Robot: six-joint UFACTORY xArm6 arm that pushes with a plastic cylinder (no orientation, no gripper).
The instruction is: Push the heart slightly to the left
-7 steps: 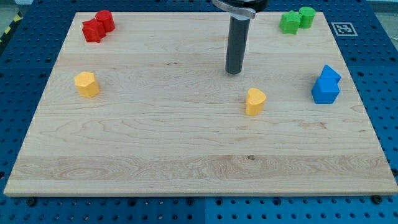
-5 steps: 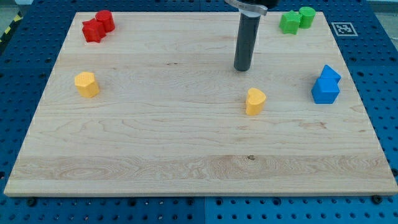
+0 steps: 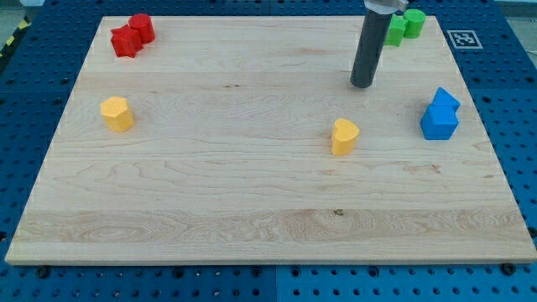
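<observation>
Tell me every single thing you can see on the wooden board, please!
Red blocks: 2, red, touching, the view's top left corner.
Green blocks: 2, green, touching, the view's top right, one partly behind the rod.
Blue blocks: 2, blue, touching, the view's right edge.
Yellow block: 1, yellow, the view's left side, alone; shape unclear.
Heart: 1, yellow, right of centre, alone.
Board: 1, light wood, on a blue pegboard.
Marker tag: 1, black and white, off the board's top right corner.
My tip: 1, dark rod end, above and slightly right of the heart, not touching it.
</observation>
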